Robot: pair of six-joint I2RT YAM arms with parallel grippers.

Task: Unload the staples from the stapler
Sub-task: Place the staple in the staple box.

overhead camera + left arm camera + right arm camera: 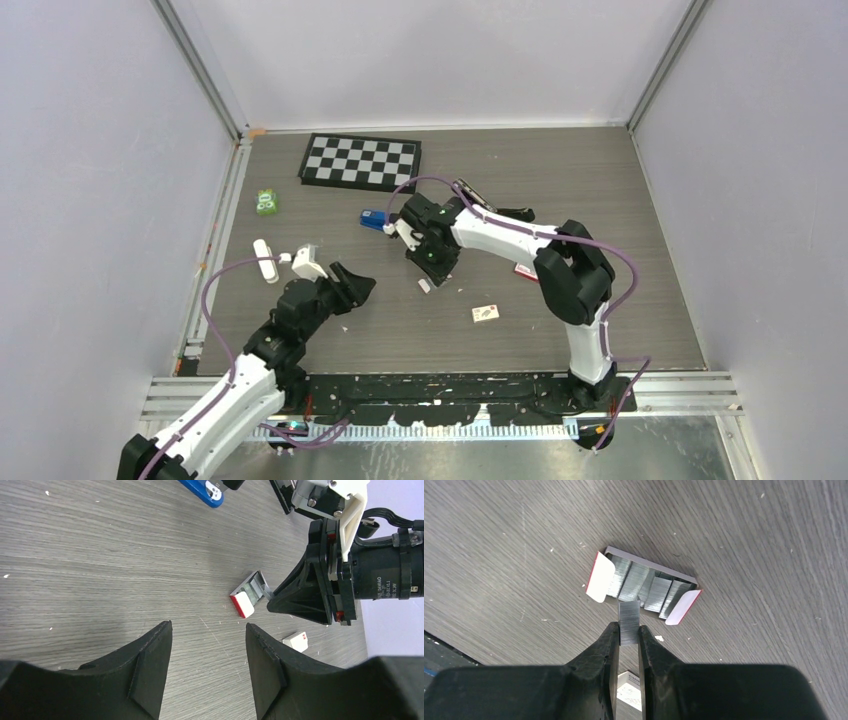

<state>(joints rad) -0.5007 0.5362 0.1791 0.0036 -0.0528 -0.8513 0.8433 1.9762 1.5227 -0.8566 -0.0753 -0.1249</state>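
Staples first: a short silver strip of staples point(629, 620) is pinched between the black fingers of the right gripper point(628, 630), whose jaws stand narrow, pressed onto the strip's two faces. The strip hangs at the near edge of an open grey staple box with red-and-white flaps point(654, 566). The box lies on the grey wood-grain table point(620, 220) with more rows of staples inside. Whether strip and box touch I cannot tell. The left gripper point(207, 627) hangs over the table with its jaws spread and nothing between them, pointing toward the box but apart from it. The blue stapler point(374, 220) lies on the table just left of the right arm's wrist, in neither gripper.

Both wrist views show the held strip and the box's contents. The left wrist view shows the right gripper side-on over the box, and a small white carton with a red mark point(296, 641) beyond it. The overhead view alone takes in the black-and-white checkerboard point(361, 161) at the far side.
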